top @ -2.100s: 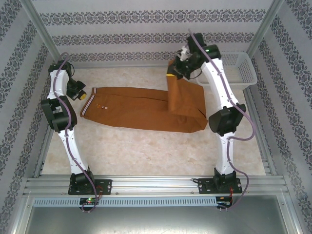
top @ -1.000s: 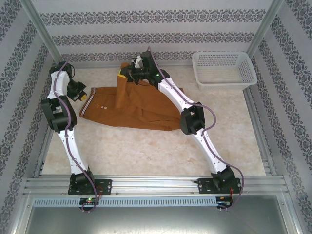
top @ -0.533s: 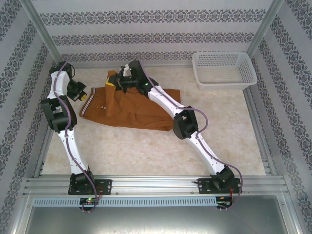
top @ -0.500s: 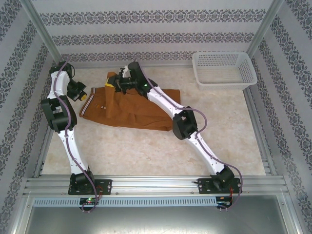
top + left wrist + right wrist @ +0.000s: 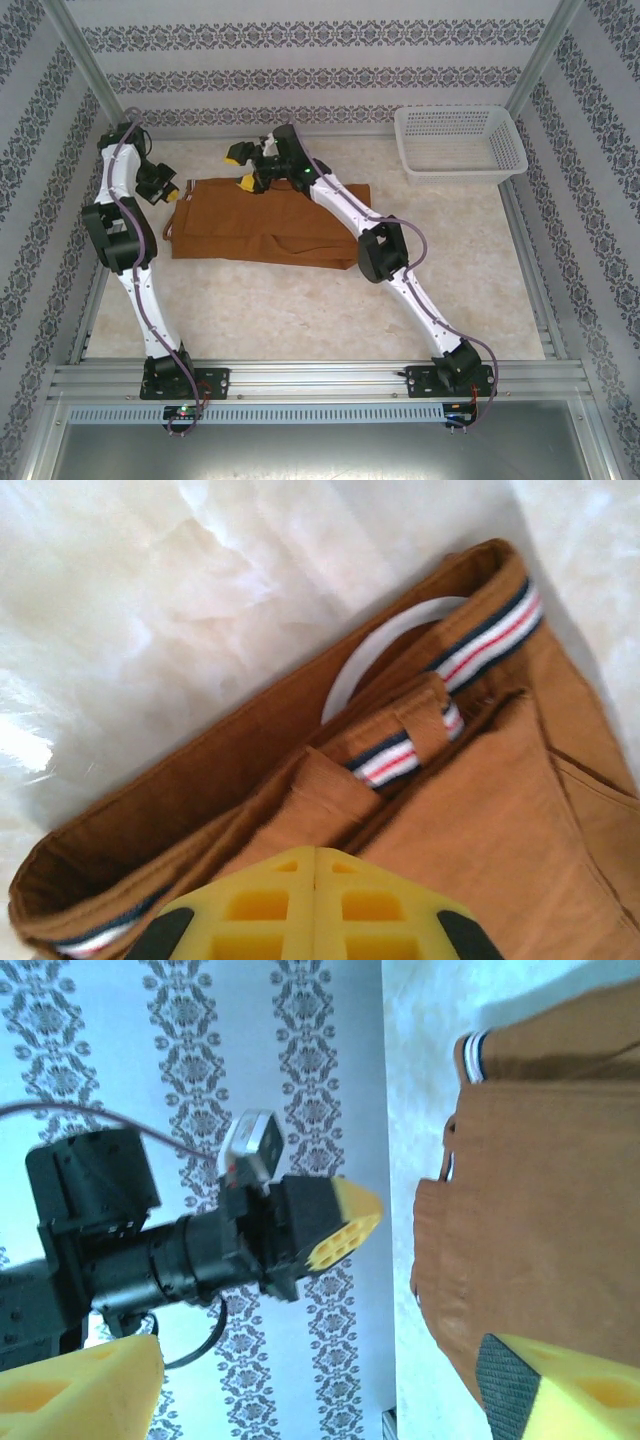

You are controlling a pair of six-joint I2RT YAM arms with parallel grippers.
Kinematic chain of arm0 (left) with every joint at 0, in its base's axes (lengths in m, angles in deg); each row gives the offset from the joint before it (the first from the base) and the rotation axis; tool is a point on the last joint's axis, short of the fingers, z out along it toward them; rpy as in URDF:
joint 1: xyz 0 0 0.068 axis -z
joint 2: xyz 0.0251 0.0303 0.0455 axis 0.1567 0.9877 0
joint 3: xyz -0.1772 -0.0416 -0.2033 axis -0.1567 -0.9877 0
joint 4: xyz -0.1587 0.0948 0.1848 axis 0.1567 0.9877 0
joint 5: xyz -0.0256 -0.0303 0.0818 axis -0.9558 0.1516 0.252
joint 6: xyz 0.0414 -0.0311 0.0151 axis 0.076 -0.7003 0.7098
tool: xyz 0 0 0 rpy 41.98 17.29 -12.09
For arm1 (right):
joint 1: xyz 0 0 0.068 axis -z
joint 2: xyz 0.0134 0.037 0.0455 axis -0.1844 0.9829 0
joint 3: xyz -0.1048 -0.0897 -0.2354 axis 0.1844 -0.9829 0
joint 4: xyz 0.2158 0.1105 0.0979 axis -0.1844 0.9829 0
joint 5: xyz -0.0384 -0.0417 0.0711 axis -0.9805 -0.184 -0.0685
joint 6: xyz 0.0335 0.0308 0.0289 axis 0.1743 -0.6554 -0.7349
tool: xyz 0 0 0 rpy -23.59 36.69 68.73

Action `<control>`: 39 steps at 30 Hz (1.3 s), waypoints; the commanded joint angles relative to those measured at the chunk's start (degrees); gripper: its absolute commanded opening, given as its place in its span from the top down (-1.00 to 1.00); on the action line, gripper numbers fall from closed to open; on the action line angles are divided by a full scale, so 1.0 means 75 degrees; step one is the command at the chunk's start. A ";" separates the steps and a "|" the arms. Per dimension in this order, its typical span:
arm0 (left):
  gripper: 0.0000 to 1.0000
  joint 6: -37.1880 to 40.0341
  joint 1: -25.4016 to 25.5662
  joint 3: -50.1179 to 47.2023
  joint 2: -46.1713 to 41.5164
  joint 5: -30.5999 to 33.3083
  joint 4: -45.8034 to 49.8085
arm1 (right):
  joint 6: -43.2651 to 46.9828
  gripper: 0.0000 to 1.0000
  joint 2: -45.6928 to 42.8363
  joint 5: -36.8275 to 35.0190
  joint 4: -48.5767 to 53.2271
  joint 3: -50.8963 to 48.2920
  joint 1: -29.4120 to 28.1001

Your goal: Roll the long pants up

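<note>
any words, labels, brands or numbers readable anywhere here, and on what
None can be read in these views.
long pants: the waistband ribbon carries only navy, white and red stripes; the white curved mark inside the waist shows no letters.
wallpaper: ornament pattern, no words.
basket: no label visible.
</note>
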 commanded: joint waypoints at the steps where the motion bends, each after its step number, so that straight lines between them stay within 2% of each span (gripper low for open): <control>1: 1.00 0.0080 -0.0025 0.0190 -0.0843 -0.0122 0.0366 | 0.1013 -0.30 -0.0950 0.0259 0.0870 0.0265 0.0410; 2: 1.00 0.0084 0.0007 0.0090 -0.0979 -0.0146 0.0335 | 0.1366 0.17 -0.1097 0.0328 0.1348 0.0255 0.0487; 3: 1.00 0.0080 0.0059 -0.0107 -0.1161 -0.0181 0.0252 | 0.2045 0.99 -0.1272 0.0366 0.2064 0.0232 0.0607; 5: 1.00 -0.0003 0.0237 -0.0663 -0.1570 -0.0254 -0.0034 | 0.3644 1.00 -0.1707 0.0140 0.3855 0.0171 0.0858; 6: 1.00 -0.0084 0.0383 -0.1080 -0.1805 -0.0352 -0.0299 | 0.4550 1.00 -0.1975 -0.0340 0.4984 0.0080 0.1038; 8: 1.00 -0.0309 0.0741 -0.1853 -0.2177 -0.0507 -0.0841 | 0.5968 1.00 -0.2520 -0.2017 0.6711 -0.0309 0.1360; 11: 1.00 -0.0843 0.1497 -0.2890 -0.2511 -0.0423 -0.1716 | 0.7250 1.00 -0.3056 -0.3539 0.7750 -0.1281 0.1776; 16: 1.00 -0.1817 0.2756 -0.3950 -0.2255 -0.0055 -0.2621 | 0.8512 1.00 -0.2602 -0.5522 0.9590 -0.1601 0.1920; 21: 1.00 -0.2186 0.3332 -0.3804 -0.1401 0.0010 -0.2747 | 0.8735 1.00 -0.2796 -0.5902 0.9037 -0.2851 0.1720; 26: 1.00 -0.2329 0.3571 -0.3133 -0.0471 0.0033 -0.2648 | 0.9013 1.00 -0.2439 -0.6262 0.9313 -0.2914 0.1396; 29: 1.00 -0.2272 0.3621 -0.2437 0.0207 0.0081 -0.2407 | 0.9095 1.00 -0.2455 -0.6468 0.9251 -0.3436 0.1114; 39: 1.00 -0.1706 0.3615 0.0890 0.2138 0.0338 -0.0855 | 0.8749 1.00 -0.4384 -0.6264 0.7776 -0.7830 -0.0127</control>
